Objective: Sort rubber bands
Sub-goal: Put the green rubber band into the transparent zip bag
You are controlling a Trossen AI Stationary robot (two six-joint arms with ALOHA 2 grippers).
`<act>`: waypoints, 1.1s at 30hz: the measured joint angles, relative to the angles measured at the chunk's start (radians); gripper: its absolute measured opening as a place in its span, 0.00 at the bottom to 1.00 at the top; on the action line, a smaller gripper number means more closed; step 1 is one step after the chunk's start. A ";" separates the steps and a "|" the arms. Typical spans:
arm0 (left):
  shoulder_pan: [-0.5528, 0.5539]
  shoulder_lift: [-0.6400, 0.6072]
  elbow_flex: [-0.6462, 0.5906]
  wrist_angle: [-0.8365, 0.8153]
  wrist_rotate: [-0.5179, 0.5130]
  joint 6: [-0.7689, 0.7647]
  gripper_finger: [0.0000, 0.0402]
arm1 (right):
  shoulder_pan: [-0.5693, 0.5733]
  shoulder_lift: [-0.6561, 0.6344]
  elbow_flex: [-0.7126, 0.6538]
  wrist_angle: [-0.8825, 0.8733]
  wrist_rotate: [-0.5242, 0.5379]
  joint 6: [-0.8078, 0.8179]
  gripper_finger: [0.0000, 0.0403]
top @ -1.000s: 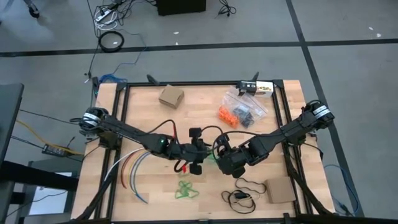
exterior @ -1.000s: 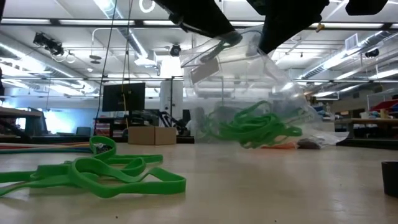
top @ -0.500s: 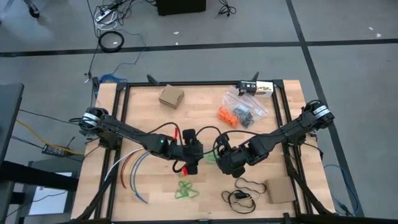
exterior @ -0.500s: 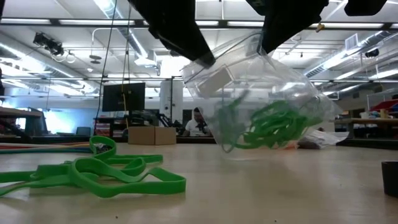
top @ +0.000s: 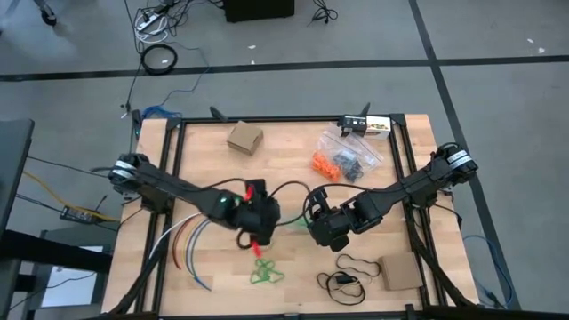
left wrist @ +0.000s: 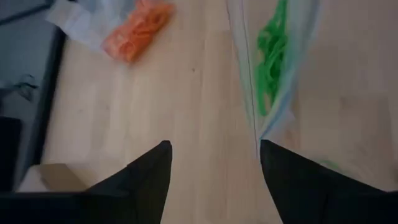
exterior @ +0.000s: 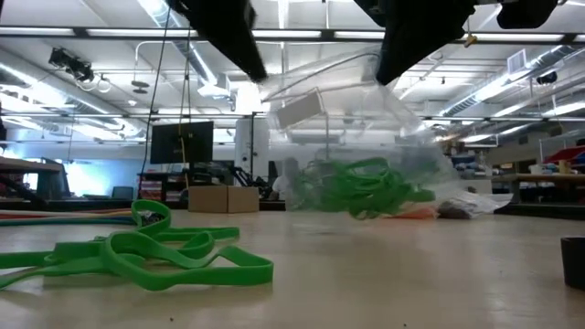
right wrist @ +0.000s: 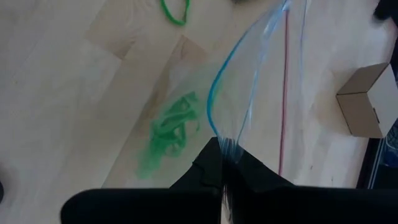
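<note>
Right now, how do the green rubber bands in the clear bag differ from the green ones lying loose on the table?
The green bands in the bag sit inside clear plastic whose rim the shut right gripper pinches; the loose green bands lie bare on the wood, untouched. The bagged ones lie mid-table between the arms; the loose ones lie nearer the front edge. Both are bright green tangles.

On the tabletop (top: 213, 160) a bag (exterior: 366, 137) with rubber bands (exterior: 361, 187) inside hangs mid-table from the right pincer (right wrist: 222, 163), the left pincer (left wrist: 211, 168) just beside it — a loose heap (top: 265, 270) lies nearer the front edge — another bagged lot (top: 342, 160) sits at the back right.
</note>
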 joint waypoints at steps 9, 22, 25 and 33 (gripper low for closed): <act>-0.184 -0.075 -0.035 0.010 -0.203 -0.146 0.62 | -0.003 0.000 0.000 -0.001 0.004 0.007 0.00; -0.214 -0.058 -0.576 0.731 0.007 -0.369 0.62 | -0.011 0.000 0.000 0.005 -0.002 0.008 0.00; -0.214 -0.019 -0.651 0.852 0.040 -0.392 0.59 | -0.011 0.000 0.000 0.005 -0.003 0.008 0.00; -0.211 0.117 -0.616 0.856 -0.007 -0.343 0.41 | -0.025 0.000 0.000 0.011 -0.009 0.009 0.00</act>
